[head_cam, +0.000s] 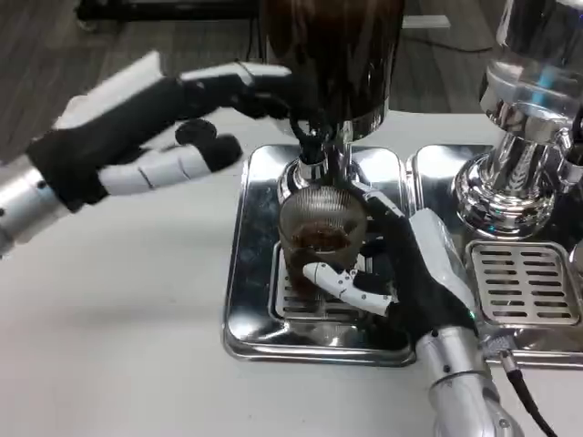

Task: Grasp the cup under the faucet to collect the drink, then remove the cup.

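- Already the cup (315, 238) is sitting under the faucet (314, 146), on the grille of the left drip tray (250, 264) toward the far side of the white surface (118, 319), and dark liquid is showing inside it, so collecting looks underway.
- The right robot hand (401, 273) is wrapping the cup from the right, thumb across the front and other fingers behind; it is clamped on the cup.
- The left robot hand (173, 127) is reaching up toward the faucet's lever at the base of the dark dispenser tank (332, 55); its fingers are extended, but whether they are pressing or gripping the lever I cannot tell.
- Remaining, as I judge it: finishing the fill, then drawing the cup out.
- The cup is clear ribbed glass or plastic, round; the trays are mirror-polished metal with slotted grilles; a second chrome dispenser (515, 137) is standing over the right tray (528, 282).
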Motion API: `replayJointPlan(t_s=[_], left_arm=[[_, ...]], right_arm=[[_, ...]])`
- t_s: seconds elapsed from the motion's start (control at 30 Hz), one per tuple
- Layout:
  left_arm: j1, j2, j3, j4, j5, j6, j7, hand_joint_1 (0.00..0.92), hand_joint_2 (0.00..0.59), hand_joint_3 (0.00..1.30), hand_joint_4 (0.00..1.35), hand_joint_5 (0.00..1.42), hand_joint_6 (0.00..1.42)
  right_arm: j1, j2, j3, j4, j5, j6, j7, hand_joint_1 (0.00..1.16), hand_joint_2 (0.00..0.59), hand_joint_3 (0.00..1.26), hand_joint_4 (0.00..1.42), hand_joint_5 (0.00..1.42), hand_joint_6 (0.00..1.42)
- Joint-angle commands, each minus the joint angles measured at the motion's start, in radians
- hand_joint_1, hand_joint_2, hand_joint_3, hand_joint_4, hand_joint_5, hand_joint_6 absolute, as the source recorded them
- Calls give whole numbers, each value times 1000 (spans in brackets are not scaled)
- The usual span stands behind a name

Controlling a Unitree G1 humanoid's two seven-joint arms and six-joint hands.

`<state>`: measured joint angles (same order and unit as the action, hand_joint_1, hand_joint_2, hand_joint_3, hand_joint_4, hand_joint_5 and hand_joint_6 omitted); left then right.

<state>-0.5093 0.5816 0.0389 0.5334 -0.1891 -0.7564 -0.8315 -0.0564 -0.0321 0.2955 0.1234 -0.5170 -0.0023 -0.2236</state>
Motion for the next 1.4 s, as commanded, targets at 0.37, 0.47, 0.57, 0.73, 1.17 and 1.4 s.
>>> replayJointPlan(t_s=[0.37, 0.47, 0.57, 0.73, 1.17, 1.4], left_arm=[[11, -4, 94, 59, -9, -30, 75, 0, 93, 214, 202, 282, 295], [21, -7, 103, 67, -5, -29, 89, 0, 95, 214, 202, 286, 299], [33, -10, 108, 72, 1, -21, 101, 0, 98, 214, 202, 289, 301], [59, -17, 105, 68, 6, -8, 118, 0, 100, 214, 206, 291, 303], [102, -31, 84, 58, 30, 14, 138, 0, 105, 214, 211, 293, 307], [118, -39, 66, 74, 49, 16, 136, 0, 106, 214, 212, 293, 315]], right_arm=[[11, 11, 9, -3, -21, 0, -59, 654, 195, 298, 317, 428, 528], [15, 10, 10, -6, -27, -5, -74, 659, 198, 307, 330, 448, 549], [20, 9, 11, -10, -33, -10, -89, 657, 196, 308, 333, 460, 553], [31, 6, 17, -13, -48, -25, -126, 655, 195, 308, 348, 477, 558], [59, -3, 16, -43, -64, -39, -177, 665, 200, 322, 367, 505, 585], [74, -7, 8, -64, -72, -40, -194, 666, 206, 342, 397, 537, 615]])
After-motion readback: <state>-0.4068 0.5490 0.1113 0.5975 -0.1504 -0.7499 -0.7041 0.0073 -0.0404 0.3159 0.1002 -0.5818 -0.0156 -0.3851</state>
